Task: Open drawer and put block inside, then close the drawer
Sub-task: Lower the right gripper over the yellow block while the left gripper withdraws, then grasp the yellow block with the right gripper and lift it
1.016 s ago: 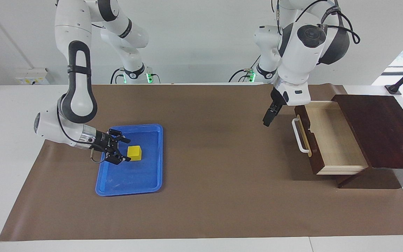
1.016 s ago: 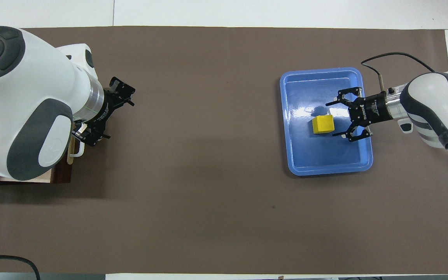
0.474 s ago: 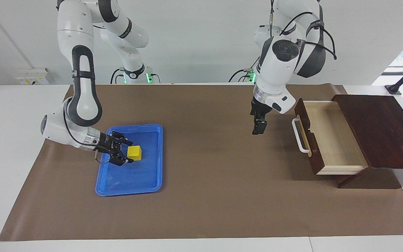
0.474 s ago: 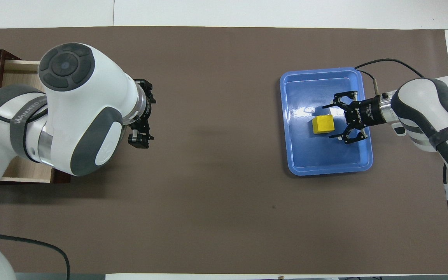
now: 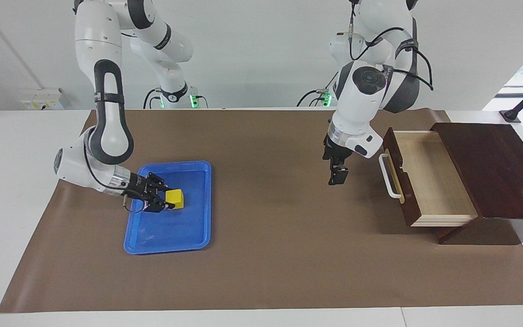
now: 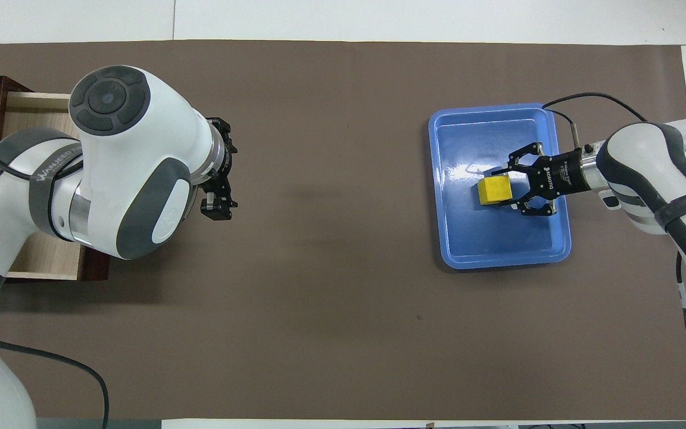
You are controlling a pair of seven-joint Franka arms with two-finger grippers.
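Facing view, and the right pincer [image 5: 167, 201] is low in the blue tray [image 5: 193, 227], its fingers on either side of the block [image 5: 175, 198] and closing in on it (not yet clamped, the yellow cube sits at the edge of the tips). The overhead view agrees: right pincer [image 6: 507, 187] closing on the block [image 6: 494, 190], which sits on the tray floor [image 6: 498, 238], roughly mid-tray. The tray lies on the brown mat toward the right arm's end of the desk [image 5: 261, 272].

Over at the left arm's end, the drawer [image 5: 429, 181] stands pulled well out of its dark wooden box [image 5: 493, 168], pale interior showing, white bar handle [image 5: 388, 176] facing the middle of the desk. The left pincer [image 5: 337, 176] hangs pointing down over bare mat, just beside that handle but apart from it, fingers wide open with nothing between them. From overhead the left pincer [image 6: 218, 208] peeks out past the arm's big white wrist, which covers much of the drawer [image 6: 27, 119].
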